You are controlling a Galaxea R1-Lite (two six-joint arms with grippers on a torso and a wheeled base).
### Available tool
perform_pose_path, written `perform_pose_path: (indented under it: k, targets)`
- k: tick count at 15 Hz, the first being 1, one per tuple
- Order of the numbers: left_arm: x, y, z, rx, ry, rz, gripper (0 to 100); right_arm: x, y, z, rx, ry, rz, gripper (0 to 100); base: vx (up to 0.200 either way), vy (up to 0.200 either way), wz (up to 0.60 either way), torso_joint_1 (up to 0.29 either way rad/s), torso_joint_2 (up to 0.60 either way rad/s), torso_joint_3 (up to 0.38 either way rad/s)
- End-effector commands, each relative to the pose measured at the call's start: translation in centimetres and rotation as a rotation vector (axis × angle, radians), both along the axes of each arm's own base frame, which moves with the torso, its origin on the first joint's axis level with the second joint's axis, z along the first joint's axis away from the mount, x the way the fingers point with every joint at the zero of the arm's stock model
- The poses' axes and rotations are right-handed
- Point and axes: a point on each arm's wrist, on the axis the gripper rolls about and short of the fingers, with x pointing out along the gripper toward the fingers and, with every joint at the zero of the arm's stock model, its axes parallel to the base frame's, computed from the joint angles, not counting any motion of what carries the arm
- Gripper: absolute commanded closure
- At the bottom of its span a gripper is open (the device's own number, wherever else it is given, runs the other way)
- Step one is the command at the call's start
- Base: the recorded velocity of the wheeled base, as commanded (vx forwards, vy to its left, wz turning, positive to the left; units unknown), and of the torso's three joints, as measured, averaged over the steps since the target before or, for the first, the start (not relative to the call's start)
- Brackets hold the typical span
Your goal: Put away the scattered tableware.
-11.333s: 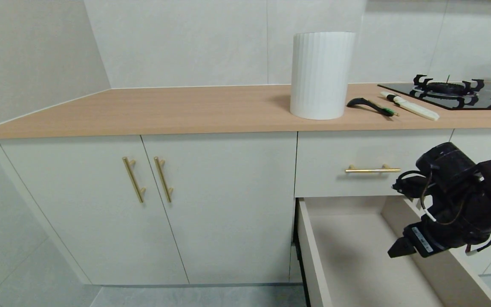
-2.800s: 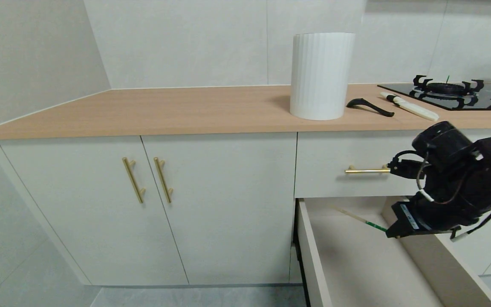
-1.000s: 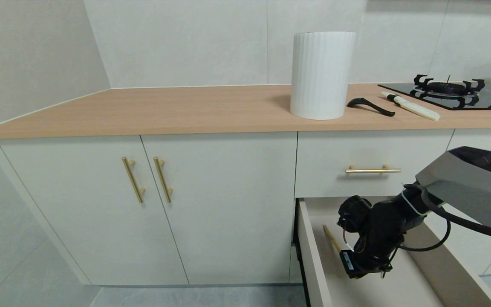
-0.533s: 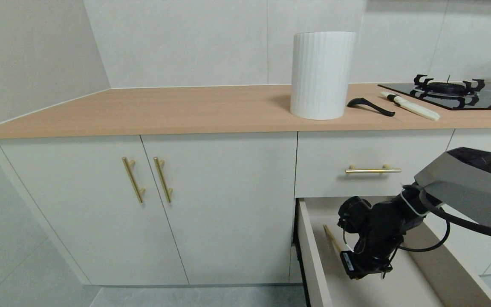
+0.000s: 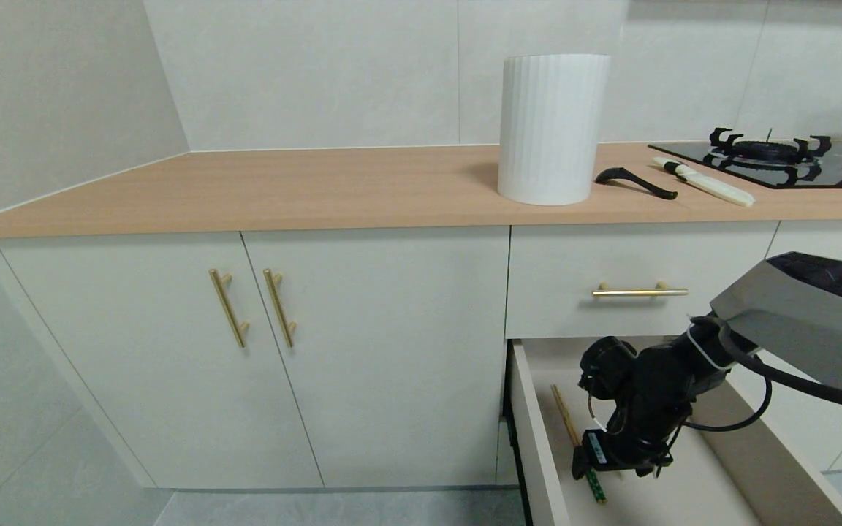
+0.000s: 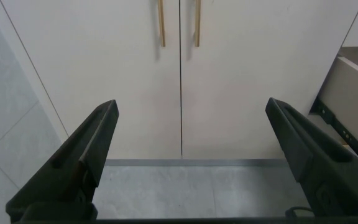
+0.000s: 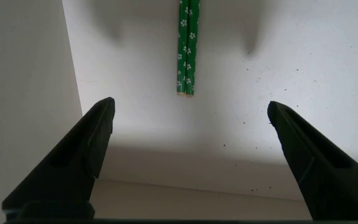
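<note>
A pair of wooden chopsticks (image 5: 574, 438) with green patterned ends (image 7: 188, 46) lies on the floor of the open lower drawer (image 5: 536, 438), close to its left wall. My right gripper (image 5: 588, 467) hangs low inside the drawer just over their green ends, open (image 7: 190, 106), with nothing between its fingers. On the countertop lie a black spoon (image 5: 634, 181) and a knife in a white sheath (image 5: 702, 181). My left gripper (image 6: 191, 106) is open and holds nothing, facing the cabinet doors (image 6: 180, 74) low above the floor.
A tall white ribbed canister (image 5: 552, 128) stands on the wooden countertop (image 5: 282, 190) left of the spoon. A black gas hob (image 5: 779, 155) sits at the far right. The upper drawer with its brass handle (image 5: 639, 292) is closed above the open one.
The chopsticks left the counter and were carried into the drawer. In the last half second my right gripper opened and they dropped onto the drawer floor, green ends now showing.
</note>
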Motion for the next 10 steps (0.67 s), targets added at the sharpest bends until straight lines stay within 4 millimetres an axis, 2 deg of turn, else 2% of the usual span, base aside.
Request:
perform_pose_path:
  k: [1, 3, 4, 7, 8, 9, 10]
  targets:
    - [0.0, 0.0, 0.0, 0.000, 0.000, 0.000, 0, 0.0, 0.0, 0.2, 0.001, -0.004, 0.001, 0, 0.000, 0.000, 0.00, 0.000, 0.00, 0.000]
    - [0.0, 0.0, 0.0, 0.000, 0.001, 0.000, 0, 0.1, -0.2, 1.2, 0.010, -0.027, -0.021, 0, 0.000, 0.000, 0.00, 0.000, 0.00, 0.000]
    - [0.0, 0.0, 0.0, 0.000, 0.000, 0.000, 0, 0.1, -0.6, 2.5, 0.024, -0.056, -0.043, 0, 0.000, 0.000, 0.00, 0.000, 0.00, 0.000]
    - [0.0, 0.0, 0.0, 0.000, 0.001, 0.000, 0, -0.1, -2.7, 7.8, 0.072, -0.189, -0.103, 0, 0.000, 0.000, 0.00, 0.000, 0.00, 0.000]
    - [0.0, 0.0, 0.0, 0.000, 0.000, 0.000, 0, -0.7, -3.8, 10.6, 0.094, -0.262, -0.125, 0, 0.000, 0.000, 0.00, 0.000, 0.00, 0.000]
    - [0.0, 0.0, 0.0, 0.000, 0.000, 0.000, 0, -1.0, -4.2, 11.8, 0.103, -0.298, -0.135, 0, 0.000, 0.000, 0.00, 0.000, 0.00, 0.000]
    - [0.0, 0.0, 0.0, 0.000, 0.001, 0.000, 0, -1.8, -5.2, 14.4, 0.121, -0.369, -0.154, 0, 0.000, 0.000, 0.00, 0.000, 0.00, 0.000]
